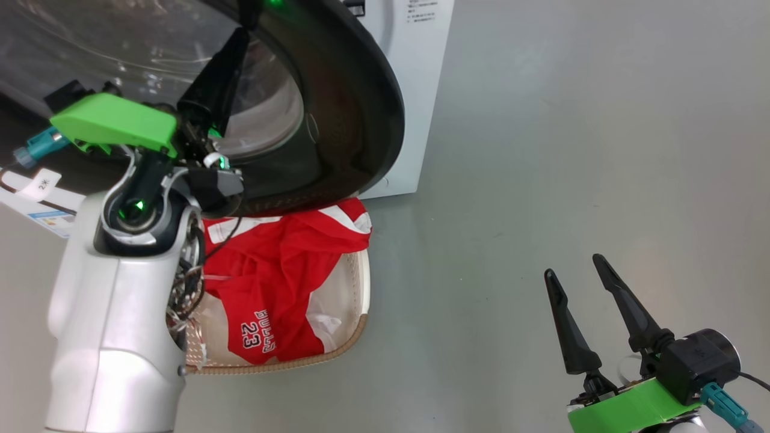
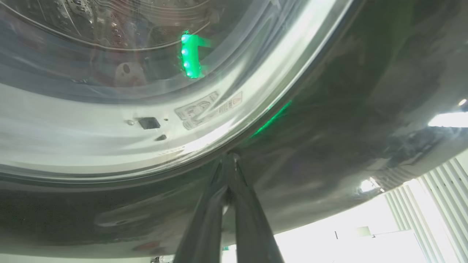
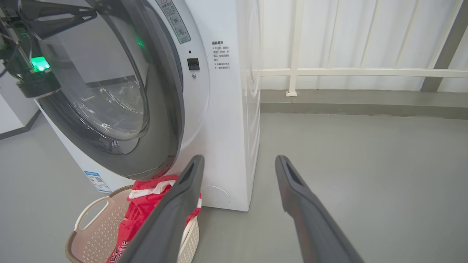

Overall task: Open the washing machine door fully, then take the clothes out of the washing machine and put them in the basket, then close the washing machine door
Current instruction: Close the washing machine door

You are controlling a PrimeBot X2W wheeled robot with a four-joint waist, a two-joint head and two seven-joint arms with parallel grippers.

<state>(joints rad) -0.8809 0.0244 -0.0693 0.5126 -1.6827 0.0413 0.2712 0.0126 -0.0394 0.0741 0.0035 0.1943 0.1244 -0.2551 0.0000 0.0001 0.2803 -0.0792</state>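
The washing machine (image 3: 226, 128) is white, and the washing machine door (image 3: 109, 91) stands ajar at a small angle to its front. My left gripper (image 2: 228, 157) is shut and empty. Its tips touch the door's glossy black frame (image 2: 347, 109) at the edge of the glass bowl (image 2: 109, 73). In the head view the left gripper (image 1: 240, 42) points up against the door (image 1: 367, 120). The red clothes (image 1: 277, 270), printed "BULLS 23", lie in the cream basket (image 1: 361, 282) on the floor below the door. My right gripper (image 1: 572, 266) hangs open and empty, far right of the basket.
Grey floor spreads to the right of the machine and basket. A white railing (image 3: 292, 71) and a low kerb run along the back wall. A blue label sticker (image 3: 97, 180) sits at the machine's lower corner. The basket's handle (image 3: 89, 212) faces my right gripper (image 3: 238, 159).
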